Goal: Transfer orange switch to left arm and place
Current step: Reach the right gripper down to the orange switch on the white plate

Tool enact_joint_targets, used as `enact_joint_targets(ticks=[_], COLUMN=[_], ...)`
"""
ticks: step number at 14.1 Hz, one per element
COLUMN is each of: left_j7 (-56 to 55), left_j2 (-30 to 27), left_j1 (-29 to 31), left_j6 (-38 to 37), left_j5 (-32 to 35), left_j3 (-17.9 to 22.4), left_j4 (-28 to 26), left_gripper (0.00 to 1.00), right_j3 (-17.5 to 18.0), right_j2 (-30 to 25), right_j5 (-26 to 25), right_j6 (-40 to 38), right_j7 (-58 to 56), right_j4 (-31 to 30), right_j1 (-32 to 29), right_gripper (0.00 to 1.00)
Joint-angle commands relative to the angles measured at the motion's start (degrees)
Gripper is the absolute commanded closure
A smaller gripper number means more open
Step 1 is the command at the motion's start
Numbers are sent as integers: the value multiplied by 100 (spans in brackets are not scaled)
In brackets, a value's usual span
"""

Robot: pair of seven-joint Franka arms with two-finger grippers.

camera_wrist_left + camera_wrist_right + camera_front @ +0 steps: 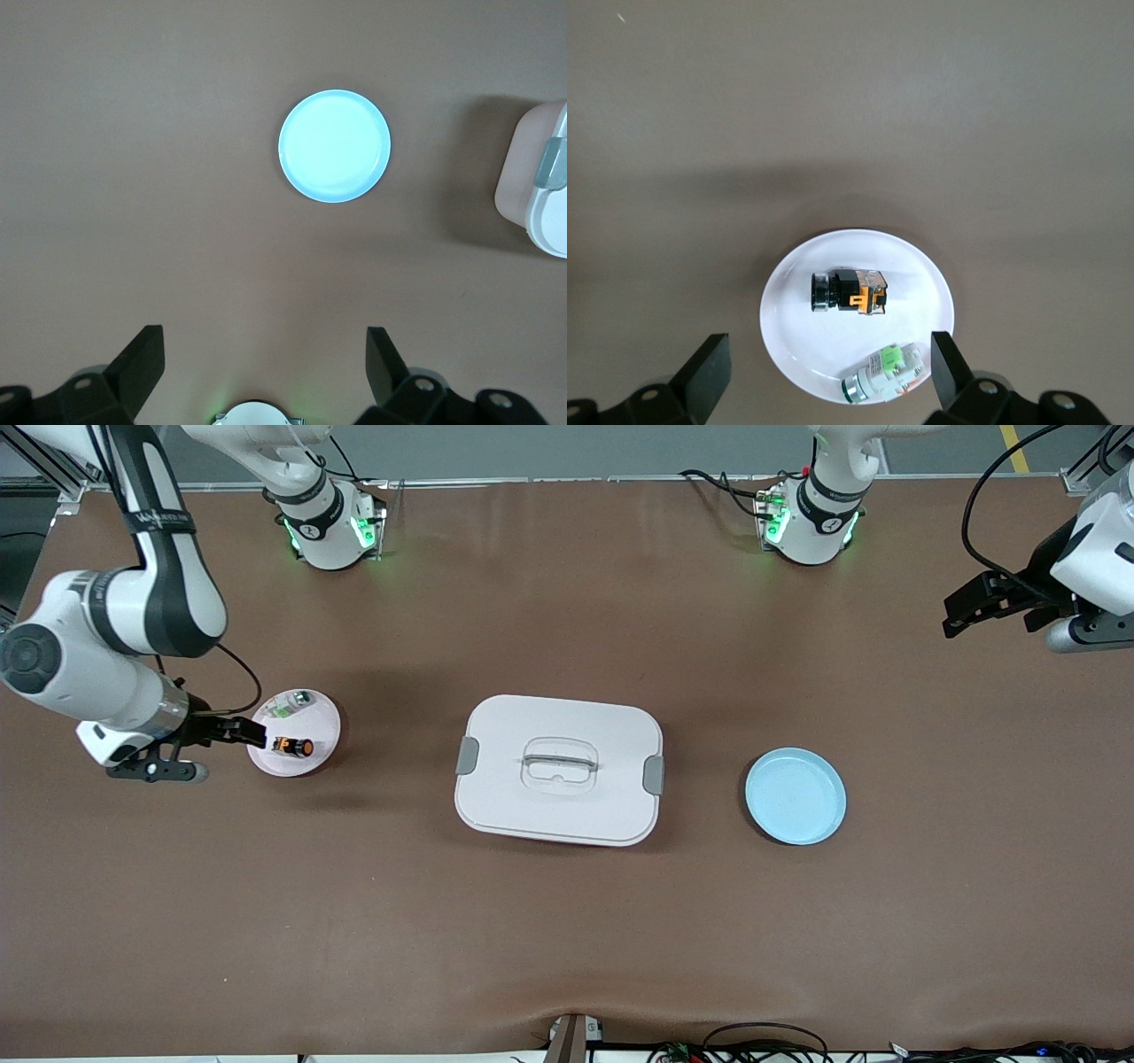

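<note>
The orange switch (pixel 293 746) (pixel 849 292), a small black part with orange trim, lies on its side on a round white plate (pixel 324 724) (pixel 796 341) toward the right arm's end of the table. My right gripper (pixel 250 733) (pixel 828 354) hovers open over that plate's edge, its fingers apart on either side and holding nothing. The white box (pixel 560 769) (pixel 536 190) with grey latches stands mid-table. My left gripper (pixel 955 615) (pixel 266 350) hangs open and empty, high over the left arm's end of the table.
A small green-and-clear silvery part (pixel 292 707) (pixel 884 372) shares the white plate with the switch. A light blue plate (pixel 795 795) (pixel 335 146) sits bare between the box and the left arm's end. Brown mat covers the table.
</note>
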Motion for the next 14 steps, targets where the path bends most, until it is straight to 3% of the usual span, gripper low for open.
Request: enact_joint_targets(ticks=[1,6,14], left_j7=[108,108,38], left_j2=[31,49,137], left_j1=[7,-28,-46], left_j6=[-50,-32,21], left_j5=[40,31,40], left_j3=[-11,-47,-55], left_j4=[99,99,90], left_gripper=[0,0,0], right_j3=[8,8,-1], right_j2=[-46,173,762], right_j5=[42,385,385], right_j6=[724,1034,1587], right_j7=[64,64,-33], right_j4=[-641,-828,-836], right_j1=[-1,8,-80], right_gripper=[0,0,0])
